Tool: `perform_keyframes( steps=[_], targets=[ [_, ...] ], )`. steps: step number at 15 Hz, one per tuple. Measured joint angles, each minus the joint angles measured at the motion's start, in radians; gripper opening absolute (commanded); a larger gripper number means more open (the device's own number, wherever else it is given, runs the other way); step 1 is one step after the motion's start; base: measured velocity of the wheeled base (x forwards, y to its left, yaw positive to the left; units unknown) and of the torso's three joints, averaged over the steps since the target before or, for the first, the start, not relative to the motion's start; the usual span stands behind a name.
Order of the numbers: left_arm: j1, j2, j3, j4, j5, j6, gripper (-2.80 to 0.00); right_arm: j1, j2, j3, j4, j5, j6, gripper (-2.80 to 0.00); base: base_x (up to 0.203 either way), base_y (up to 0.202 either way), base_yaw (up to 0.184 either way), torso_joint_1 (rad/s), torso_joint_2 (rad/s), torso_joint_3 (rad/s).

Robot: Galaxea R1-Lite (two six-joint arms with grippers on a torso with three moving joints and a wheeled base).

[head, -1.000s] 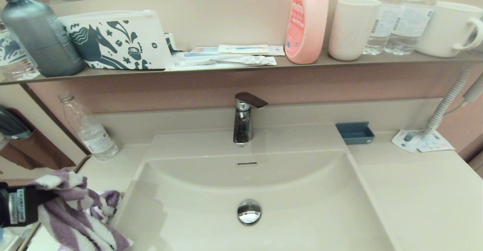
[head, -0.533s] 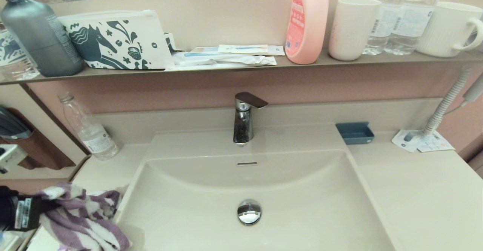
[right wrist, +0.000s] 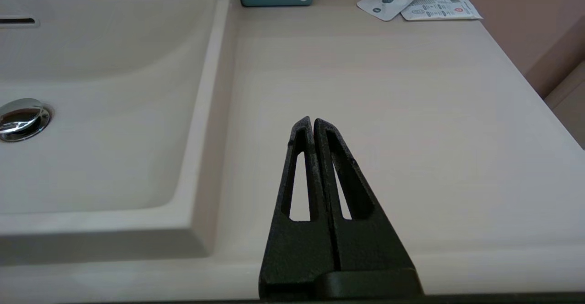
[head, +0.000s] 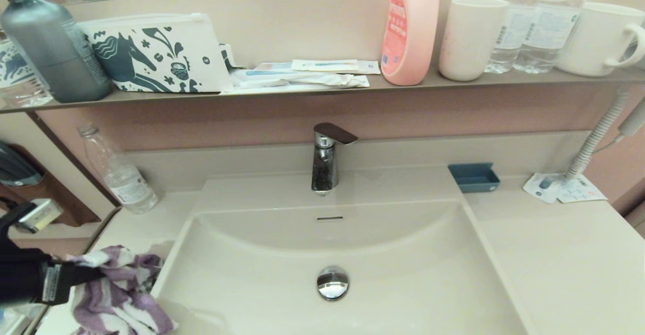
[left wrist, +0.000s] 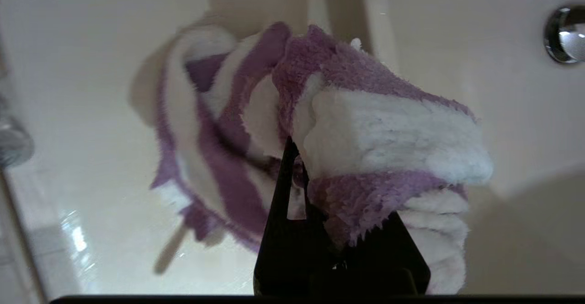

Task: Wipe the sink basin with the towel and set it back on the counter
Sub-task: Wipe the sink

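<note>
My left gripper [head: 75, 277] is shut on the purple and white striped towel [head: 121, 294] at the near left, over the counter [head: 136, 224] beside the sink basin's [head: 403, 269] left rim. In the left wrist view the towel [left wrist: 365, 125] is bunched around the left gripper [left wrist: 295, 157] and hides one finger. I cannot tell whether the cloth touches the counter below. The basin holds only its chrome drain plug [head: 332, 282]. My right gripper [right wrist: 313, 122] is shut and empty, low over the counter [right wrist: 388, 112] right of the basin [right wrist: 91, 112]. It is outside the head view.
A chrome faucet [head: 325, 158] stands behind the basin. A clear plastic bottle [head: 121, 174] is at the back left. A small blue tray [head: 473, 177], paper sachets [head: 564, 189] and a coiled hose [head: 599, 133] are at the back right. A shelf [head: 322, 87] above carries bottles and cups.
The left gripper has sunk lower and shifted slightly right with the towel, so the bunch now sits lower beside the basin's left rim. Nothing else moved.
</note>
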Motion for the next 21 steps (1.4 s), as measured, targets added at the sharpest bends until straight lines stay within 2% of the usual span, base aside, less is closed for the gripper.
perform_keyframes(
  steps=[7,10,13,15,17,21],
  targets=[
    [-0.052,0.152,0.007,-0.047,-0.144,0.019,-2.80,0.000,0.000,0.000,0.000,0.000,0.000,-2.80,0.000,0.000,0.000,0.000,0.00,0.000],
    [-0.106,0.216,0.008,-0.125,-0.161,0.018,-2.80,0.000,0.000,0.000,0.000,0.000,0.000,-2.80,0.000,0.000,0.000,0.000,0.00,0.000],
    [-0.120,0.294,0.030,-0.297,-0.203,0.010,-2.80,0.000,0.000,0.000,0.000,0.000,0.000,-2.80,0.000,0.000,0.000,0.000,0.00,0.000],
    [-0.127,0.351,0.044,-0.436,-0.211,-0.030,-2.80,0.000,0.000,0.000,0.000,0.000,0.000,-2.80,0.000,0.000,0.000,0.000,0.00,0.000],
    [-0.153,0.393,0.047,-0.553,-0.194,-0.128,-2.80,0.000,0.000,0.000,0.000,0.000,0.000,-2.80,0.000,0.000,0.000,0.000,0.00,0.000],
    [-0.240,0.427,0.021,-0.608,-0.089,-0.239,-2.80,0.000,0.000,0.000,0.000,0.000,0.000,-2.80,0.000,0.000,0.000,0.000,0.00,0.000]
  ],
)
